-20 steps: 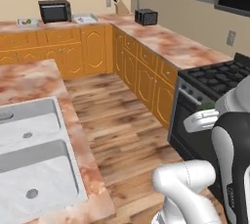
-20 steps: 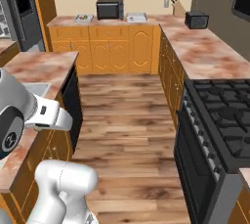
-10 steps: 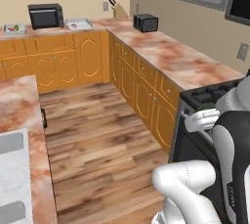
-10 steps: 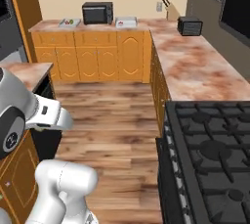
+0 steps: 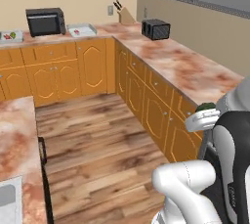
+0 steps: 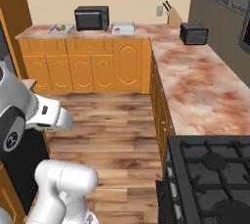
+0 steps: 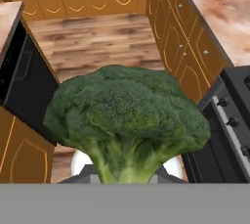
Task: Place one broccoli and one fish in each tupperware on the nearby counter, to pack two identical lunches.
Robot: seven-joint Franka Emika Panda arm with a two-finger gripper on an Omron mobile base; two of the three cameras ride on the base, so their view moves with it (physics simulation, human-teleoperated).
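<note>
Base swung past sink, counter (image 5: 185,66) ahead, broccoli (image 7: 128,115) apparently gripped

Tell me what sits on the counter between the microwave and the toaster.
A white tray and a knife block sit between microwave and toaster, in the right base view.

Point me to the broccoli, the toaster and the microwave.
broccoli (image 7: 128,115): hand view, middle of the green crown.
toaster (image 5: 156,29): left base view, centre of its dark body on the counter.
microwave (image 6: 91,18): right base view, middle of its black front.
</note>
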